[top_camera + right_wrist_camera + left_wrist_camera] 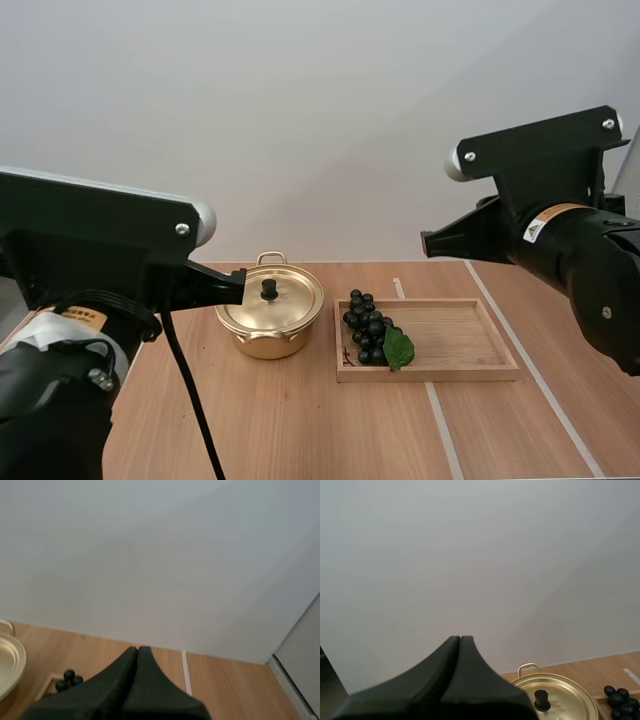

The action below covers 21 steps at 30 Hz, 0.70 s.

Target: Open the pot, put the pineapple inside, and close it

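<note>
On the desk (300, 430) no step of the task is done yet: the gold pot (265, 346) sits with its lid (290, 305) on, just beside the wooden tray (460, 345). The fruit to hand is a bunch of grapes (366, 327), lying at the tray's end nearest the pot. Our left hand (460, 641) and right hand (137, 651) both hang above the desk, fingers pressed together on nothing. We judge that lifting the lid, loading the fruit and closing are all left to do.

Overhead looks down; wrists forward (sharing pot (268, 345)).
</note>
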Each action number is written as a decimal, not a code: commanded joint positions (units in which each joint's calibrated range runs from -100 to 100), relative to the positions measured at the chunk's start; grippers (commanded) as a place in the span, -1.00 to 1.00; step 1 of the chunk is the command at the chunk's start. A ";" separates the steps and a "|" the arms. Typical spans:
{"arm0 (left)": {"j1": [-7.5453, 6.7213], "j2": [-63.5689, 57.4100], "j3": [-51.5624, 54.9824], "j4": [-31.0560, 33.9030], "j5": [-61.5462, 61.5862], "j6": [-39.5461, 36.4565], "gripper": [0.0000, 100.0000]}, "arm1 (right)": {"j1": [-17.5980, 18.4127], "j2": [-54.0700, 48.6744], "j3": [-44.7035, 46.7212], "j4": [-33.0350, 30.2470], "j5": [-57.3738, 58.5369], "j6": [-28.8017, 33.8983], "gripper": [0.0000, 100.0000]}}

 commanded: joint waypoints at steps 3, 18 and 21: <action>-4.26 -2.26 1.83 5.63 0.32 -4.52 -1.00 | 0.13 -0.36 3.53 2.43 3.33 -3.06 -1.00; -4.15 -4.82 17.96 8.47 -8.33 -4.85 -1.00 | 3.10 -26.84 36.80 12.37 -55.16 -7.51 -1.00; -3.03 -4.82 20.54 9.23 -8.49 -4.85 -1.00 | 4.82 -26.84 39.22 13.16 -55.56 -7.51 -1.00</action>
